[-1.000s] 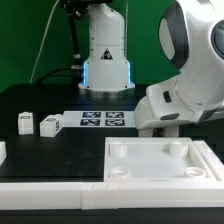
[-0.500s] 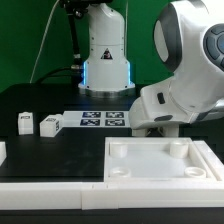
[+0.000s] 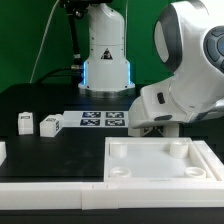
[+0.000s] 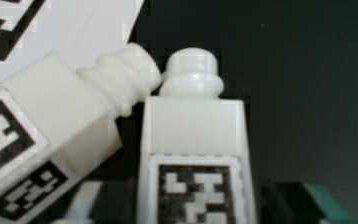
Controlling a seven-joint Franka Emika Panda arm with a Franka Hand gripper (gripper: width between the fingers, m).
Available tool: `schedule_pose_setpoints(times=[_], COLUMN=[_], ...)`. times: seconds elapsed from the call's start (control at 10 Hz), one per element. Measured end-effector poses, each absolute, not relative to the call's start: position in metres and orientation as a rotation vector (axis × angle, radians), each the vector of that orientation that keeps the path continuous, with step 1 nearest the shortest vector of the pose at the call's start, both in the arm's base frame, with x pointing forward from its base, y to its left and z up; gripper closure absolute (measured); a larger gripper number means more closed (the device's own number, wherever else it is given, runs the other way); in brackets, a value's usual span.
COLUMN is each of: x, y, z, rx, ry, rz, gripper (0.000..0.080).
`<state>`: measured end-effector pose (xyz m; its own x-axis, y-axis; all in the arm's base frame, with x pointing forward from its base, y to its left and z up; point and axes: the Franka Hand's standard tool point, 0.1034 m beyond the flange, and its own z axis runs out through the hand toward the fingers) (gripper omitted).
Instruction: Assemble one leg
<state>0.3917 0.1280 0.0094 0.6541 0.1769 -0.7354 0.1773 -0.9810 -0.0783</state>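
In the wrist view a white leg (image 4: 194, 150) with a black-and-white tag lies straight between my fingers, its rounded peg pointing away. My gripper (image 4: 194, 212) is open, with one finger (image 4: 91, 205) on each side and dark gaps to the leg. A second leg (image 4: 60, 130) lies slanted beside it, its ridged end close to the first leg's peg. In the exterior view my hand (image 3: 158, 122) is low behind the white tabletop (image 3: 140, 175) and hides all but the ends of both these legs. Two more legs (image 3: 22, 122) (image 3: 48, 125) stand at the exterior view's left.
The marker board (image 3: 100, 121) lies on the black table between the left legs and my hand; a corner shows in the wrist view (image 4: 7, 30). A white robot base (image 3: 105, 55) stands at the back. A white rail (image 3: 50, 195) runs along the front.
My arm shifted a little toward the exterior view's left about a second ago, then stayed still. The tabletop has not moved, but one leg under my hand has shifted left.
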Motion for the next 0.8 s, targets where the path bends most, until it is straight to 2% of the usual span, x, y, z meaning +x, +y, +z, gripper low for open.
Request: schedule_pose_setpoints(times=[0.1,0.7,0.8], x=[0.392,0.392,0.395], y=[0.128,0.128,0.126], z=[0.009,0.010,0.024], rx=[2.857,2.856,2.847], ry=[0.306,0.306,0.301], rz=[-1.270,-1.274,-1.301], gripper=[0.0511,0.0511,0.0511])
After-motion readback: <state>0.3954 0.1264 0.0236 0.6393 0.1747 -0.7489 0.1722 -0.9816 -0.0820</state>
